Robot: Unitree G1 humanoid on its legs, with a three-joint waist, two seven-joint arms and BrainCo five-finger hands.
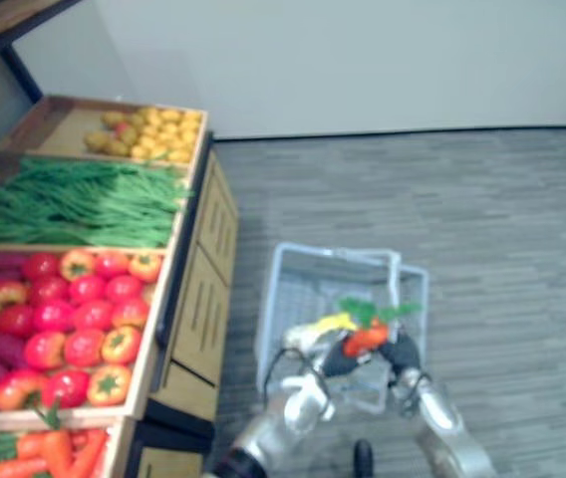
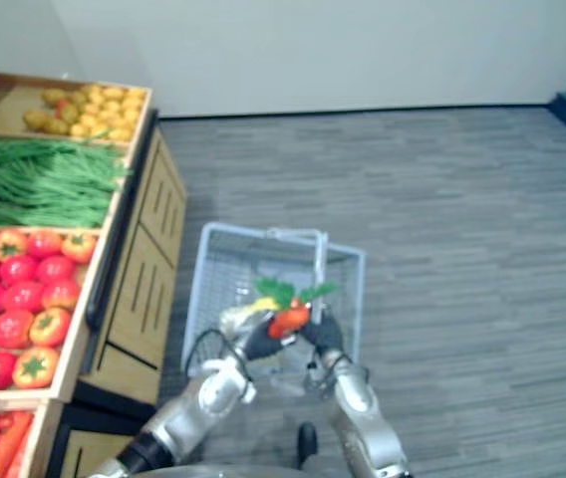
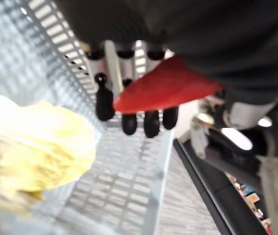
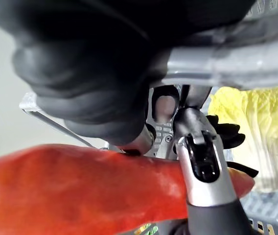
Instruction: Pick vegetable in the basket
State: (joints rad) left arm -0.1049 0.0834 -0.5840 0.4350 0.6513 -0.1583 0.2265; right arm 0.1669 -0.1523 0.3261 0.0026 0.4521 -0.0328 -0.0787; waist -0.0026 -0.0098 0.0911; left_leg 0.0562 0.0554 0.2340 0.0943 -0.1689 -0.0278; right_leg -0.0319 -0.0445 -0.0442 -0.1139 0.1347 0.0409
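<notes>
Held in the left hand, the carrot (image 1: 366, 339) lies crosswise above the basket. Its red-orange body points across the gap between the hands, and its green leaves (image 1: 373, 311) stick up on the far side of the hands. The right hand (image 1: 401, 351) has the basket's handle: in the right wrist view it is closed round the bar. The left hand (image 1: 315, 347) has the carrot. In its own wrist view its fingers (image 3: 129, 123) hang close to straight with the carrot lying across them, but it reads as a grasp and not just a support. A pale yellow thing (image 1: 331, 323) shows right beside the left hand; I cannot tell whether it is held or lies in the basket. The white mesh basket (image 1: 335, 251) hangs by its handle from the right hand, below both hands, and reaches away beyond them.

The weak point, as I judge it, is that one-handed grasp on a smooth, tapering root. If the left hand loosens unevenly, the long end could swing down and twist free. Both hands hang over the basket's near part, so a carrot that pivots as it drops may strike the near rim and roll onto the floor. The leaves could also catch on a finger at release and drag the carrot sideways. A low release might knock the yellow thing.
</notes>
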